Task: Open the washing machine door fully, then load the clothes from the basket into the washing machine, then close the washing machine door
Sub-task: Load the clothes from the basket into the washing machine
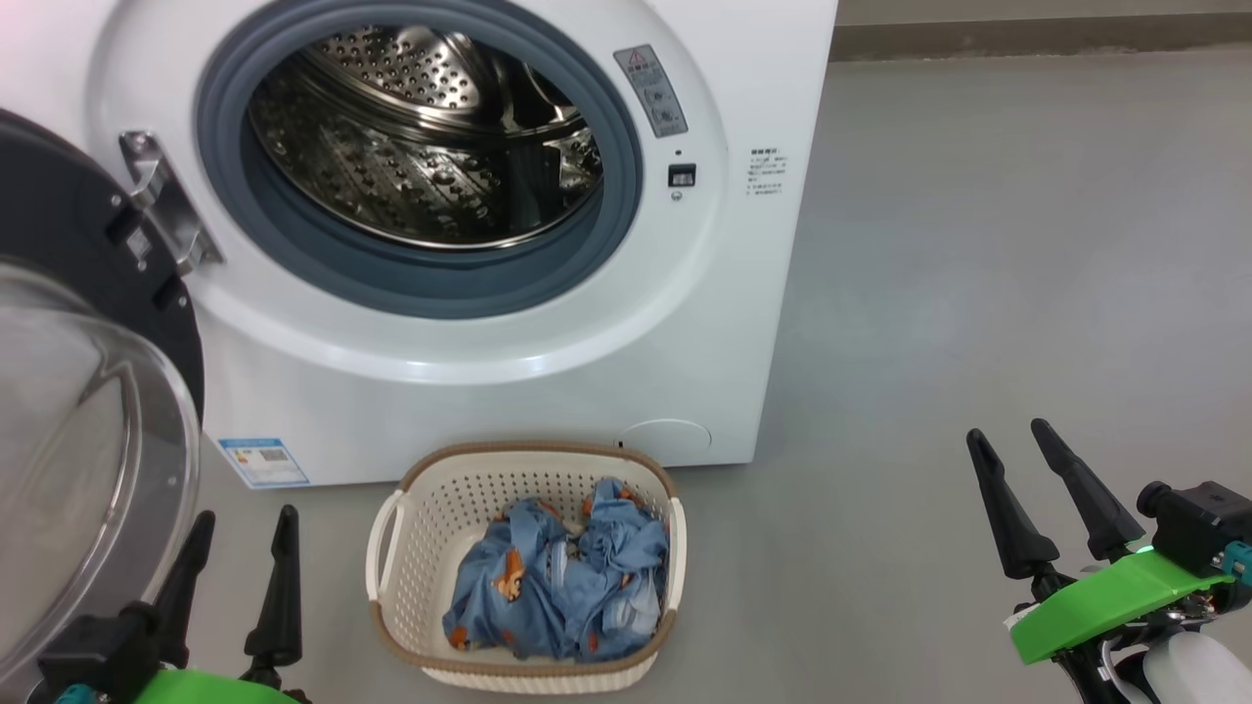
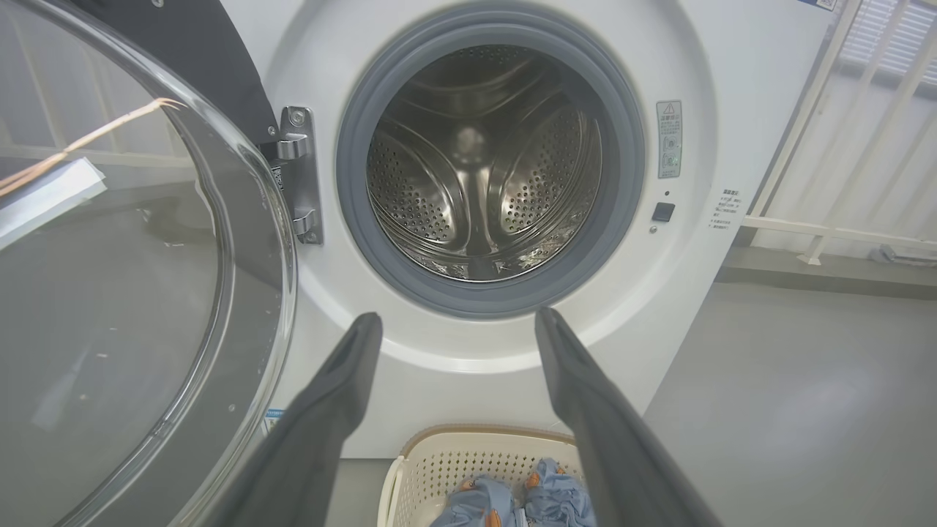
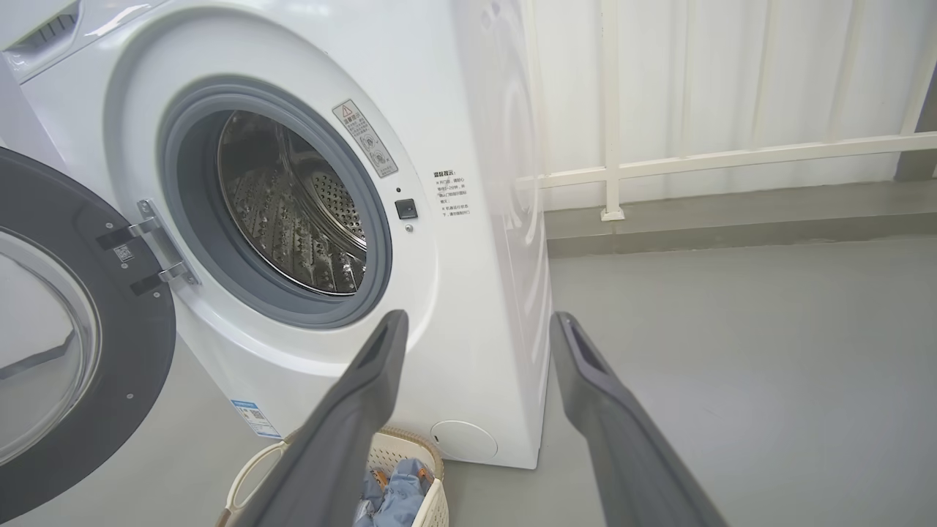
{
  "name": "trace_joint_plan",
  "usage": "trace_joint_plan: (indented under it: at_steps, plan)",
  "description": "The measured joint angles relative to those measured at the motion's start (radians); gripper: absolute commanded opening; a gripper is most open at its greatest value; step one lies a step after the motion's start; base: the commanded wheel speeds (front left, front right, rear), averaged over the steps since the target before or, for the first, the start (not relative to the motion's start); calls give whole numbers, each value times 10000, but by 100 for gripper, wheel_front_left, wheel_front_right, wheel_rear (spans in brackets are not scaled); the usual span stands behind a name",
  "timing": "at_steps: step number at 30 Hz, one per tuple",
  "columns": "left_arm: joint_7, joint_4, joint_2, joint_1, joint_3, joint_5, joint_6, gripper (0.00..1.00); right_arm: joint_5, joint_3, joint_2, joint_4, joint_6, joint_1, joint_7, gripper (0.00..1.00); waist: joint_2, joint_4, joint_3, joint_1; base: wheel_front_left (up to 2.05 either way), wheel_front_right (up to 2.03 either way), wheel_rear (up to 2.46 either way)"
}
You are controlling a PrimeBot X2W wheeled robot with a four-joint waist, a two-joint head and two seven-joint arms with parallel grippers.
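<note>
1. White perforated plastic under a brown rim: the basket (image 1: 533,452) sits on the grey floor (image 1: 978,244), just in front of the machine (image 1: 743,293) and below its mouth.
2. The clothes (image 1: 558,587) lie bunched inside the basket, blue with small orange prints, heaped toward its near and right sides.
3. The door (image 1: 59,225) stands swung wide to the left on its metal hinge (image 1: 166,200), and its clear bowl (image 1: 78,440) bulges out toward you.
4. The drum (image 1: 421,147) shows perforated steel all round inside the grey gasket (image 1: 440,284).
5. Your left gripper (image 1: 245,516) hangs left of the basket, close beside the door's bowl. Its fingers are spread wide and touch neither.
6. Your right gripper (image 1: 1007,432) hovers over the floor, well to the right of basket and machine, with its fingers also spread wide.
7. In your left wrist view the two fingers frame the lower gasket, with the basket and clothes beneath them.
8. In your right wrist view the fingers point at the machine's front right corner, and the basket is at the bottom edge.
</note>
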Motion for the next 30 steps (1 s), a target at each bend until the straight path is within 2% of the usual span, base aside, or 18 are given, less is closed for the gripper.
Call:
trace_joint_plan:
  at_steps: [11, 30]
  plan:
    - [0, -4, -19, -5, 119, 0, -94, 100, -79, -17, 40, -13, 0, -1, 0, 100, 0, 64, 108, 1, 107, -107, 0]
    - [0, 42, -107, -7, 115, 75, -104, 100, -84, 2, 155, 23, 0, -6, 0, 100, 0, 78, 121, 0, 2, -2, 0]
